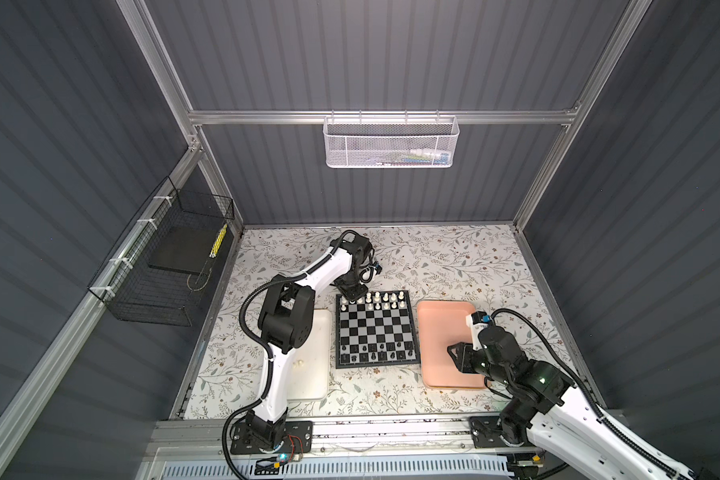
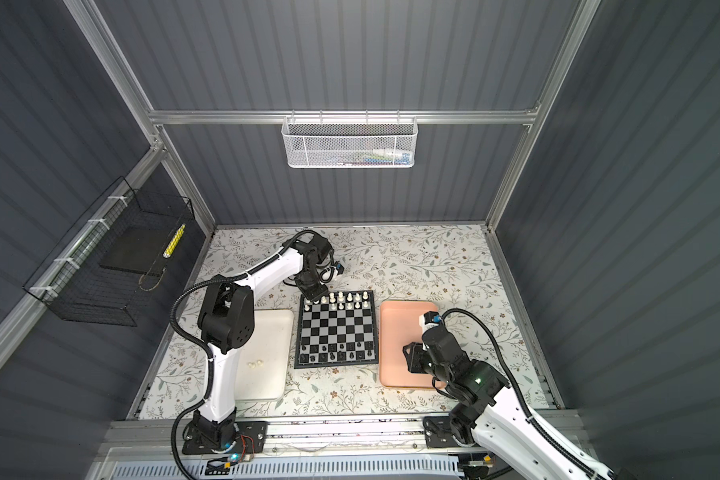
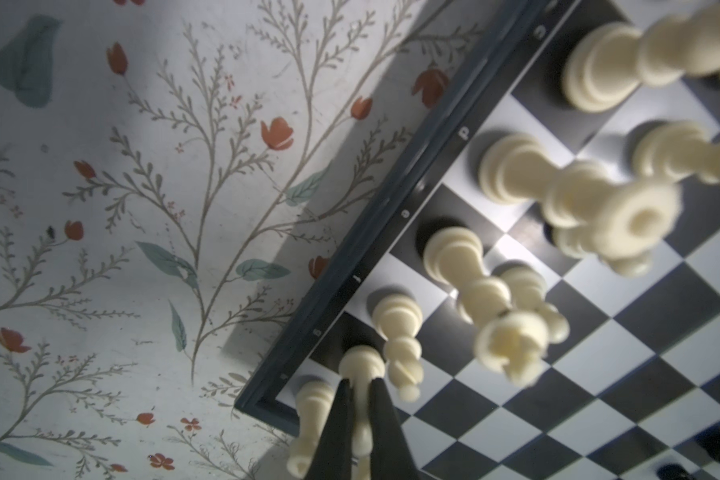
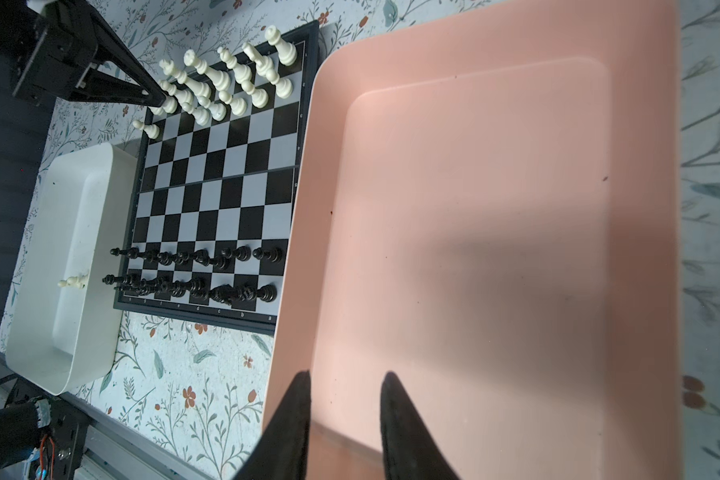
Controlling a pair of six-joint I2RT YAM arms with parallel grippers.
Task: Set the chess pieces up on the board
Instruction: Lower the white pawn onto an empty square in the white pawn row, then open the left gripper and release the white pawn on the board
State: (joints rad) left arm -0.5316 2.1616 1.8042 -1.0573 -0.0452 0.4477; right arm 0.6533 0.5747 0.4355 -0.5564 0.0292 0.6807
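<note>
A cream piece [image 3: 360, 363] is clamped upright, base toward the board [image 1: 375, 328], by the left gripper [image 3: 360, 379] at the board's 11 o'clock corner. The right gripper [image 4: 346, 376] is held narrowly parted and empty over the pink tray [image 4: 516, 208], at 3 o'clock of the board.

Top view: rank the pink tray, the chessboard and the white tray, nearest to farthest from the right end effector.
1. Pink tray, on the right, directly underneath.
2. Chessboard, in the middle.
3. White tray, beyond the board, on the left.
</note>
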